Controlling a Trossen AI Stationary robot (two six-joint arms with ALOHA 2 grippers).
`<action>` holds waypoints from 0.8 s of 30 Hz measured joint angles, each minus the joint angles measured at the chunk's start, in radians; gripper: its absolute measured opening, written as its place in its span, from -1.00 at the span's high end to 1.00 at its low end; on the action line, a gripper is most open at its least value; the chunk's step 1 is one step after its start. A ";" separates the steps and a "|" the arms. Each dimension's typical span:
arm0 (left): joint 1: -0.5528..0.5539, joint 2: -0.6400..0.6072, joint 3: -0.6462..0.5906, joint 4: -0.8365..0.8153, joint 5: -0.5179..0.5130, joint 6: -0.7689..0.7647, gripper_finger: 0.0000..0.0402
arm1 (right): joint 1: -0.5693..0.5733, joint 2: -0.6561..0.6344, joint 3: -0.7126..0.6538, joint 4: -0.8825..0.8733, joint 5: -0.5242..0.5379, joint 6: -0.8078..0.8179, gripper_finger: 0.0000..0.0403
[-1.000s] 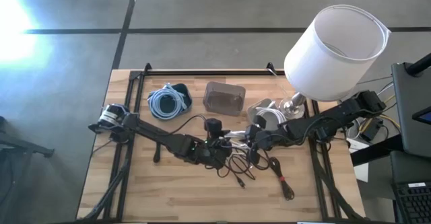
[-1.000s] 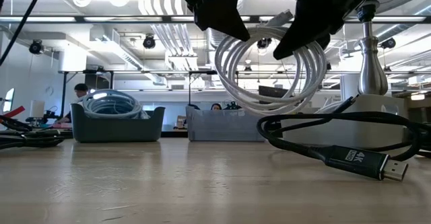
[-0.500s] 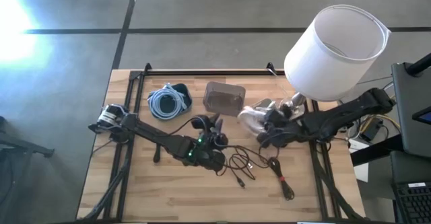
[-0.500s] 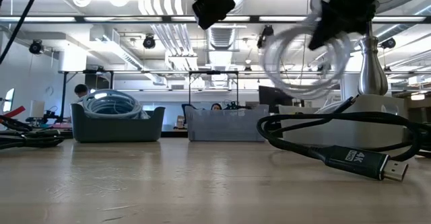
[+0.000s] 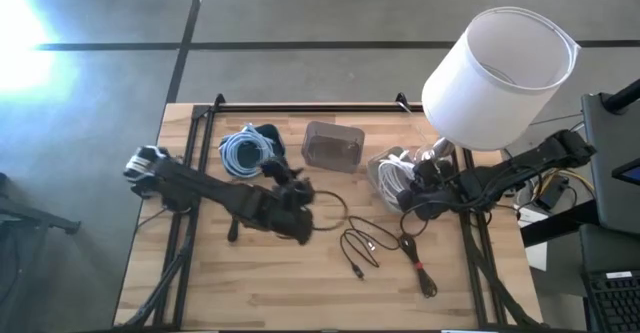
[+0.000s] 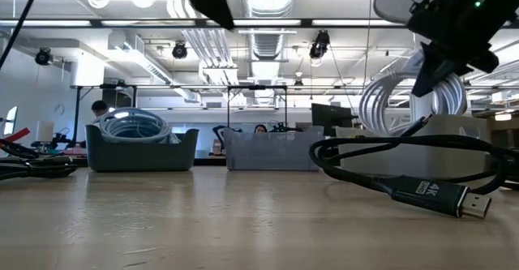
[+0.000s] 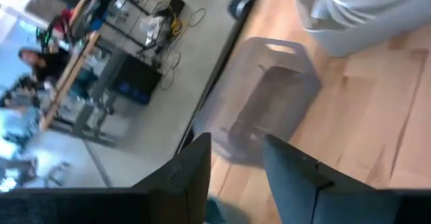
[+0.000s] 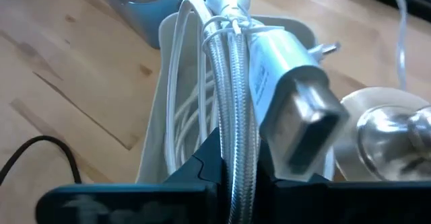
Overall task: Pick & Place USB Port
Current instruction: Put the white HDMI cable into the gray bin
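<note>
A white braided USB cable, tied into a coil (image 5: 388,176), hangs from my right gripper (image 5: 410,185) over a white bin (image 8: 156,109) beside the lamp base (image 5: 436,154). In the right wrist view its silver plug (image 8: 303,113) sticks up and its lower loops reach down inside the bin. The low view shows the coil (image 6: 403,101) under that gripper (image 6: 442,47). My left gripper (image 5: 292,186) is open and empty, raised between the blue bin (image 5: 250,148) and a clear bin (image 5: 333,145). Its wrist view looks at the clear bin (image 7: 264,109). My right gripper pinches the upper part of the coil (image 8: 234,140), several strands bundled together, between its two fingers. It comes from above and from the table's right, with the fingers across the strands. The coil hangs upright below the fingers. I cannot tell whether it rests on the bin's floor.
Loose black cables (image 5: 365,245) lie at mid table, one with a 4K plug (image 6: 438,194) near the low camera. A red-tipped cable (image 5: 420,269) lies nearer the front. A lamp with a large white shade (image 5: 500,63) overhangs the far right corner. The blue bin holds a pale blue coil.
Both grippers held the white coil above mid table. My left gripper let go and drew back toward the table's left and far side. My right gripper carried the coil toward the right and lowered it into the white bin.
</note>
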 joint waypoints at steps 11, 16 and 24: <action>0.005 -0.299 -0.172 -0.080 -0.006 -0.261 0.38 | -0.033 -0.002 -0.110 0.235 -0.002 -0.065 0.86; 0.005 -0.361 -0.318 0.009 0.009 -0.306 0.38 | -0.033 -0.004 -0.122 0.221 -0.006 -0.042 0.84; 0.005 -0.377 -0.471 0.143 0.065 -0.290 0.38 | -0.035 -0.013 -0.091 0.101 -0.026 -0.017 0.62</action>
